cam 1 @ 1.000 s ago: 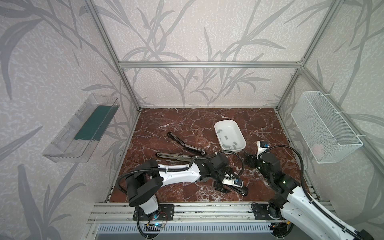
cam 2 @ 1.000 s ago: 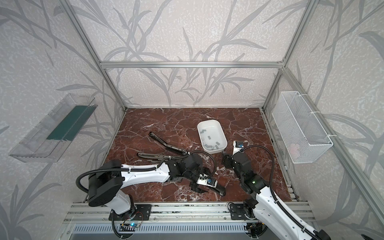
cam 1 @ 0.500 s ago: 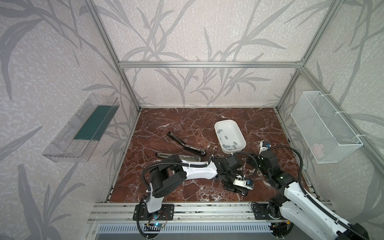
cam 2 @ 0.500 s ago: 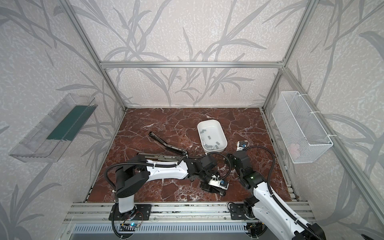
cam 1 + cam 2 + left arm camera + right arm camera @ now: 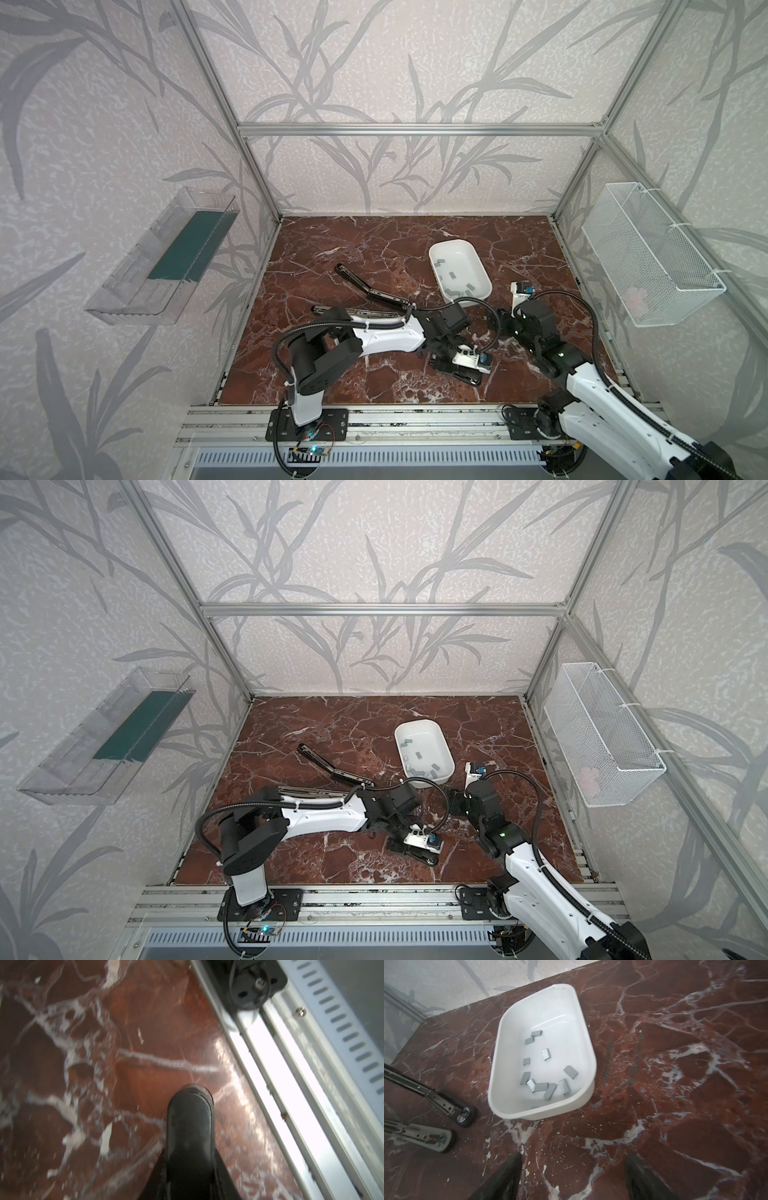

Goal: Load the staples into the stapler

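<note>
Between the two black fingers of the right gripper (image 5: 573,1176) nothing is sitting: they are standing wide apart over the bare red-brown marble tabletop (image 5: 675,1105). Straight ahead of that hand and near it, the white oblong plastic tray (image 5: 500,1028) is lying with its long axis running away from the fingers. The small flat grey metal staple strips (image 5: 542,1086) are lying loose inside it, most of them bunched at the tray's nearer end and pointing every which way.

Beside the tray and farther from this hand, one opened black-and-silver stapler (image 5: 446,1105) and a second opened stapler (image 5: 425,1138) are lying flat.

The left gripper (image 5: 190,1105) is gripping a black stapler. It is facing the aluminium front rail (image 5: 259,1043), away from the staples, so I am judging the right arm the nearer one.

Only the right wrist view is showing each strip's heading. In both top views the strips are reading as grey flecks, but those views alone are showing both arms together.
</note>
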`<control>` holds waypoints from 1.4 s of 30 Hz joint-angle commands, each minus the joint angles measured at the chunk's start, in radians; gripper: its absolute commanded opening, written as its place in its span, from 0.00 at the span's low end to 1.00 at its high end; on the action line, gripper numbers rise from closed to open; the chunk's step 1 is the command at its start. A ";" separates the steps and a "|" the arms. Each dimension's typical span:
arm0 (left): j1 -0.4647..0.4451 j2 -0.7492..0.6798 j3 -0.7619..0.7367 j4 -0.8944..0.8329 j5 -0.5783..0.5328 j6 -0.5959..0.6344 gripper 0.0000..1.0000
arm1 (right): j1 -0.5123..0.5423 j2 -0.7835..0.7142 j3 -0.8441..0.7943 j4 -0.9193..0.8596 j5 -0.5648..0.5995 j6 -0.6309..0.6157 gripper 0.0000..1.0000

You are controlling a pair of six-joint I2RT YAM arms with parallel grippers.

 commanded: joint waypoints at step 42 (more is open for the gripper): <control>0.334 -0.311 -0.286 0.030 0.256 0.256 0.00 | 0.500 0.731 -0.129 1.086 -0.307 -0.460 0.40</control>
